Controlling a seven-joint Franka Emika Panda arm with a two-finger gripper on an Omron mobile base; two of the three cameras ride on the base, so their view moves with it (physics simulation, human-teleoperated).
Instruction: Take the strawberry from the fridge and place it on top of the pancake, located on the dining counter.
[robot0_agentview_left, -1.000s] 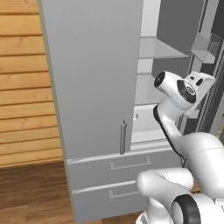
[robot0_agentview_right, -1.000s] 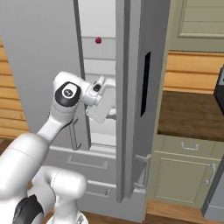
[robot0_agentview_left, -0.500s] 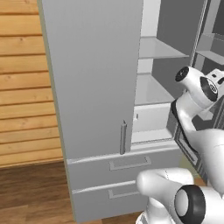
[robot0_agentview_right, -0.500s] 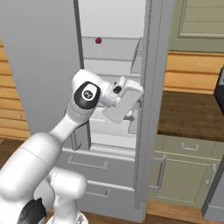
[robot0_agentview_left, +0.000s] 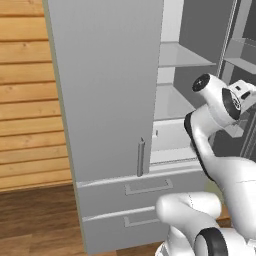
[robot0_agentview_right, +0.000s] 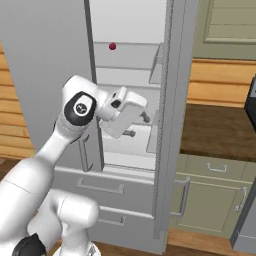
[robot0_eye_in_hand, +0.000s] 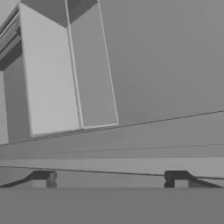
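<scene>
White arm links are bent up and forward, so the gripper (robot0_agentview_right: 137, 125) is carried into the open right half of the fridge (robot0_agentview_left: 110, 100) at middle-shelf level. Its fingers (robot0_eye_in_hand: 43, 178) are spread wide, with nothing held or touched. The strawberry (robot0_agentview_right: 112, 46) is seen higher up, on an upper shelf, toward the left.

Wall: horizontal wood planks (robot0_agentview_left: 27, 100) are seen.
Floor: dark wood boards (robot0_agentview_left: 35, 220) are laid.
Cabinets: green drawers (robot0_agentview_right: 212, 197) are topped by a dark counter (robot0_agentview_right: 215, 132).
</scene>
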